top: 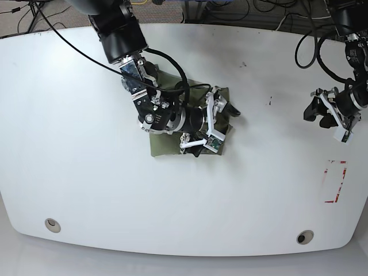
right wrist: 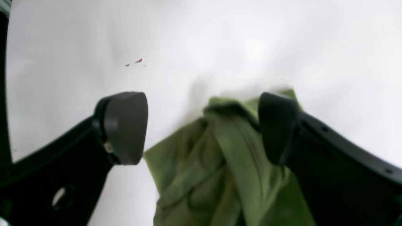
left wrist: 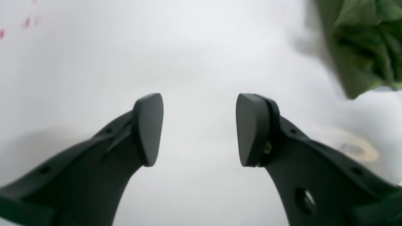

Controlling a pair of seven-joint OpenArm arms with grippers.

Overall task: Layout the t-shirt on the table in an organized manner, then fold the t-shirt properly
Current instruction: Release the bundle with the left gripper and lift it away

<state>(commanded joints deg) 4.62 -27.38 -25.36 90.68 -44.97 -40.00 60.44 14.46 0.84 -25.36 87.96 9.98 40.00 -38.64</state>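
Two pairs of fingers, both spread wide. Right gripper (right wrist: 201, 128) poised low over the t-shirt (right wrist: 216, 169), one pad (right wrist: 124, 127) above bare desk (right wrist: 220, 40), the other pad (right wrist: 276, 125) over an olive fold, nothing pinched between them. Seen from the base view, the same right gripper (top: 214, 127) reaching across the crumpled shirt (top: 164, 144) near the middle of the desk (top: 75, 144), arm hiding much of the cloth. Shirt bunched and wrinkled, not laid flat.

Left gripper (left wrist: 199, 128) parted over plain white surface, holding nothing, with a corner of green cloth (left wrist: 364, 44) at the upper right edge of its wrist view. In the base view, left gripper (top: 330, 112) well apart from the shirt, toward the desk's right side, just above the red tape rectangle (top: 335, 181). Metal grommets (top: 52, 225) near the desk's front corners, one on each side. Small red specks (right wrist: 138, 61) on the surface beyond the right fingers. Cables along the far edge.
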